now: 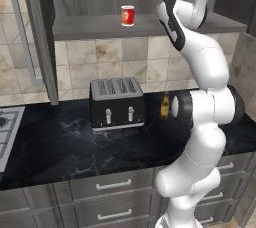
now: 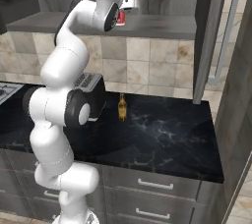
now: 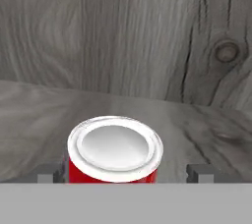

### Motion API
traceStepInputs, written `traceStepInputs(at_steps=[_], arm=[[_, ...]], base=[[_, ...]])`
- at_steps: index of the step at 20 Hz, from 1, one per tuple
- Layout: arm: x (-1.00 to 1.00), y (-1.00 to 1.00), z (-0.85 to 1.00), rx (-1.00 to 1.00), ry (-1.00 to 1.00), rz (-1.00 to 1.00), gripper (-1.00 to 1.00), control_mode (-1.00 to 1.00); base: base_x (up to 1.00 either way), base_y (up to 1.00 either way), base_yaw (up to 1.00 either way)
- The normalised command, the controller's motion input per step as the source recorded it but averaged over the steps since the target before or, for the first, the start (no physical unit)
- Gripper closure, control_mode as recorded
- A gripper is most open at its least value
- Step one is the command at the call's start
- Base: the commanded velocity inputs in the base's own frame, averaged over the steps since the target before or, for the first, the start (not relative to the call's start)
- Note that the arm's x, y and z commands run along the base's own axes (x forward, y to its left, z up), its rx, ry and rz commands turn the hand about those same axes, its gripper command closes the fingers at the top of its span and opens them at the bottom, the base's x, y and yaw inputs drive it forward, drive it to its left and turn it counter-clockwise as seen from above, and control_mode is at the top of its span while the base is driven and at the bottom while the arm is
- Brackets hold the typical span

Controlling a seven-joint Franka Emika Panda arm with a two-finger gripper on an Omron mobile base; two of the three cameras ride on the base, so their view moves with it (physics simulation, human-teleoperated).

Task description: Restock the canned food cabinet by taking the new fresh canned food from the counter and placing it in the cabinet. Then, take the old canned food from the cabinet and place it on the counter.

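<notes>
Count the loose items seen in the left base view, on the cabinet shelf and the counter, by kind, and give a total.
Labelled red can: 1
Black toaster: 1
Brown bottle: 1
Total: 3

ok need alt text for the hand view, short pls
A red can with a silvery lid stands upright on the grey wood-grain cabinet shelf, seen from just above, between the two fingertips of the open gripper. The cabinet's knotted back wall rises behind it.
</notes>
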Motion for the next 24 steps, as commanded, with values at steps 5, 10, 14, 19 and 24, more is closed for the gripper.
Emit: traceStepInputs(at_steps=[5,10,14,19,24], arm=[[0.1,0.07,0.0,0.0,-0.01,-0.03,-1.0,-1.0],[-0.47,0.06,0.06,0.0,-0.11,-0.03,-1.0,-1.0],[-1.0,0.03,0.0,0.0,-0.11,-0.02,-1.0,-1.0],[-1.0,0.23,0.0,0.01,-0.02,0.0,-1.0,-1.0],[-1.0,0.9,0.0,0.0,0.0,0.0,-1.0,-1.0]], base=[[0.0,0.0,0.0],[0.0,0.0,0.0],[0.0,0.0,0.0],[0.0,0.0,0.0],[0.0,0.0,0.0]])
